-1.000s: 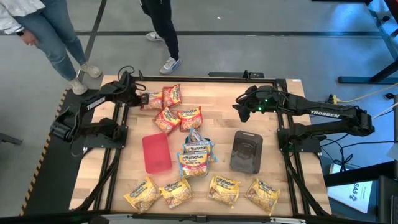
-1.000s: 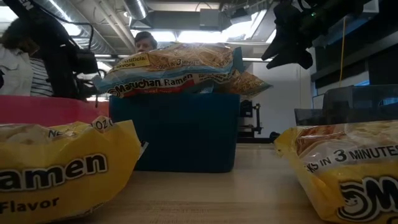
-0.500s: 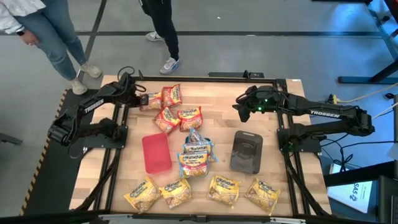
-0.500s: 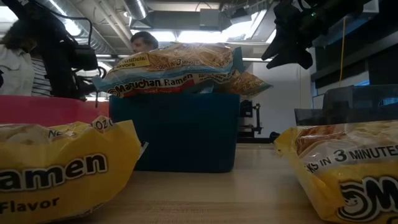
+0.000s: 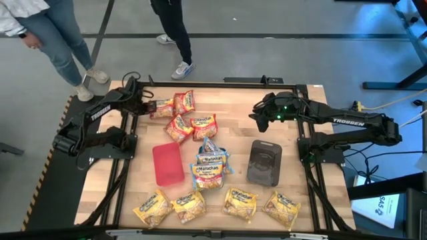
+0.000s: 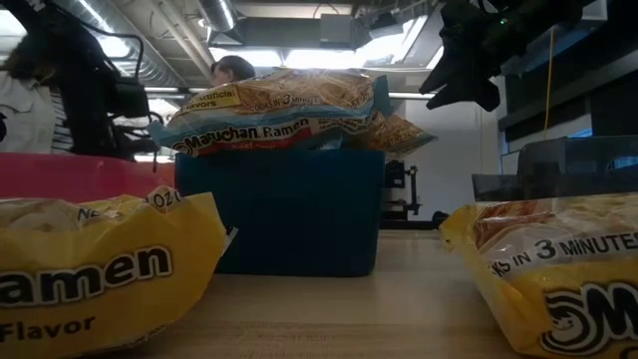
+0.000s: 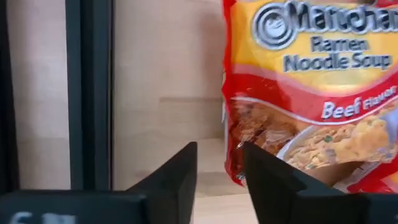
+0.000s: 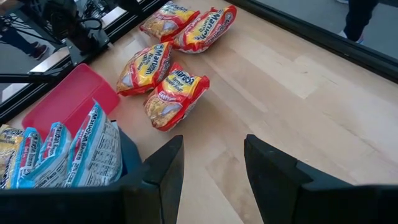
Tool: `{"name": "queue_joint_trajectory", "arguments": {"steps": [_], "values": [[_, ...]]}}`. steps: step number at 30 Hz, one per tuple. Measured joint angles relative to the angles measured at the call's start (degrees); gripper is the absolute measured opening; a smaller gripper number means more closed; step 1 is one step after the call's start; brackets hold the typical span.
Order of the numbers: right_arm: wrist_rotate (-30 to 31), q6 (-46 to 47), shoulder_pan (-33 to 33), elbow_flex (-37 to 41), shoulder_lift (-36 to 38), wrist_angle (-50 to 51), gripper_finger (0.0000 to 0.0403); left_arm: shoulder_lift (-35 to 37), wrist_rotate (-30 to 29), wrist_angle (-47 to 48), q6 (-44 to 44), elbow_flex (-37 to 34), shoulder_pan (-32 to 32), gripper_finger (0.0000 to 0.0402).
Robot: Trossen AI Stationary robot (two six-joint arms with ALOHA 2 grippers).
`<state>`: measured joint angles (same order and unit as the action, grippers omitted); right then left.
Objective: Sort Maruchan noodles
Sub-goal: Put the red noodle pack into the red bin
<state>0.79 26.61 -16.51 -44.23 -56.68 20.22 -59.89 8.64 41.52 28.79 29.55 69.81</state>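
Wooden table point(image 5: 240, 110) with ramen packets and bins lies between the arms. The left gripper point(image 5: 151, 105), fingers parted, holding nothing, sits at the far-left edge beside a crinkly red Maruchan beef packet point(image 7: 311, 93). The right gripper point(image 5: 257, 115) hovers open, empty.

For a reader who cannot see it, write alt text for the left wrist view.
A crinkly red and yellow plastic Maruchan beef ramen packet lies on the pale wooden table, just beyond the left gripper, whose dark jaws stand open with nothing between them. A black metal frame rail runs alongside.
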Motion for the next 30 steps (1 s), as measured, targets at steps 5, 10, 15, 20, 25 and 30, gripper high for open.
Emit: {"name": "queue_joint_trajectory", "arguments": {"steps": [5,10,15,20,25,30], "values": [[-0.37,0.01,0.0,0.0,-0.01,0.02,0.0165,-0.04,3.99,-2.98,1.44,-1.29,0.03,0.0166],[-0.46,0.0,0.0,0.0,-0.01,0.05,0.0165,-0.04,7.42,-8.82,5.25,-4.14,0.01,0.0176],[-1.86,0.02,0.0,0.0,-0.01,0.08,0.0165,-0.04,7.18,-9.38,5.58,-5.61,0.01,0.0176],[-1.9,0.02,0.0,0.0,-0.03,0.08,0.0165,0.01,7.38,-10.88,5.7,-6.85,0.03,0.0177],[-1.96,0.04,0.0,0.0,-0.03,0.06,0.0165,-0.06,7.19,-14.88,7.17,-7.36,-0.88,0.0177],[-3.34,0.08,0.0,0.0,-0.03,0.05,0.0165,-0.62,6.52,-16.06,8.09,-7.36,-2.48,0.0177]]}}
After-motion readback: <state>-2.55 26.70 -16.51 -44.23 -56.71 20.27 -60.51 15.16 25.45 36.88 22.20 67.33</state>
